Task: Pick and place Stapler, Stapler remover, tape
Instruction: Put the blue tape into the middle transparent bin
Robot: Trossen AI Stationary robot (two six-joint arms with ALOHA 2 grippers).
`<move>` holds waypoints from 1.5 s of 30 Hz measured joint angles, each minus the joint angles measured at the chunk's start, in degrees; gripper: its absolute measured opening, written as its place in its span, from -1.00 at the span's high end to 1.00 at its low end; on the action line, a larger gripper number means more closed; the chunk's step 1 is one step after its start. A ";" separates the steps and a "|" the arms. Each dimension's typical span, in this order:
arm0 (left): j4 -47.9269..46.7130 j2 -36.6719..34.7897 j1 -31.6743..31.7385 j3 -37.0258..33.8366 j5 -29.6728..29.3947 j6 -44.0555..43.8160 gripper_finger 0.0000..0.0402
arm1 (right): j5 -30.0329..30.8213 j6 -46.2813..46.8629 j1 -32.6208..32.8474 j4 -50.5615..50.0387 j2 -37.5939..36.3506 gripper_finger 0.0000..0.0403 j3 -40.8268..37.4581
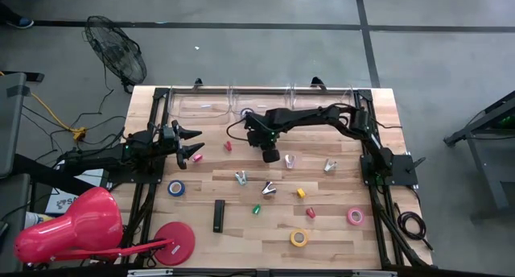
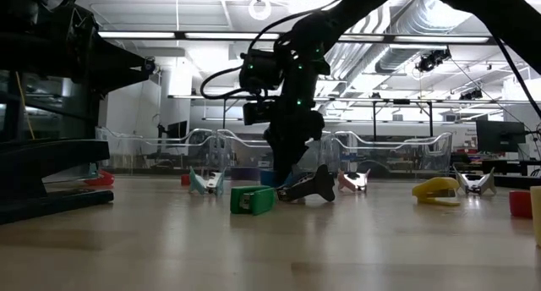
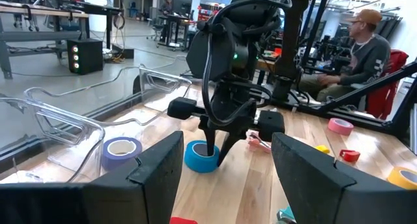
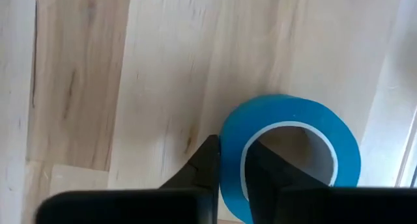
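A blue tape roll (image 3: 199, 156) lies flat on the wooden table (image 1: 338, 229), hole up, near the table's middle and toward the far side. My right gripper (image 3: 215, 150) reaches down onto it and is shut on its wall; in the high view the gripper (image 1: 270, 155) hides the roll. My left gripper (image 1: 196, 140) waits open and level at the table's left side, touching nothing. A black stapler (image 1: 219, 215) lies toward the near edge. Staple removers (image 1: 268, 188) (image 1: 241, 178) rest near the middle. Blue (image 1: 175, 188), pink (image 1: 355, 216) and yellow (image 1: 298, 237) tape rolls lie flat. My right gripper pinches the blue roll's wall (image 4: 232, 160) between its two fingers, one finger (image 4: 260, 168) inside the hole and the other (image 4: 207, 165) outside. The fingers come from above, pointing steeply down. The roll lies flat with its underside on the table.
Clear plastic trays (image 1: 265, 104) line the far edge, one holding a purple roll (image 3: 122, 151). Small coloured staplers (image 1: 301, 192) (image 1: 256, 209) are scattered about the middle. A large red disc (image 1: 175, 242) sits at the near left. A person (image 3: 365, 45) sits beyond the table.
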 joint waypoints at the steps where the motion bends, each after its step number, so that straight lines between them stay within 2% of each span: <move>1: -0.01 0.00 0.00 0.00 0.00 0.00 -0.14 | 0.04 0.62 0.00 0.00 0.00 0.85 0.00; 8: -0.02 0.01 0.02 0.00 -0.04 0.00 -0.14 | 0.53 4.64 0.11 -2.22 -1.20 0.85 0.80; 16: -0.01 0.01 0.02 0.00 -0.07 0.00 -0.14 | -1.12 7.23 0.15 -8.96 -6.31 0.84 5.80; 21: -0.02 -0.01 0.02 0.02 -0.09 0.00 -0.14 | 0.01 7.50 -0.90 -9.79 -9.23 0.83 8.96; 26: -0.02 0.00 0.01 0.00 -0.09 0.00 -0.14 | 1.47 17.47 -3.93 -9.53 -9.29 0.81 11.79; 37: -0.02 0.00 0.01 0.00 -0.09 0.00 -0.14 | 2.73 35.79 -10.66 -5.53 -7.74 0.79 11.93; 45: -0.02 0.01 0.01 0.00 -0.07 0.00 -0.14 | 3.06 40.80 -13.02 -2.12 -3.89 0.79 11.93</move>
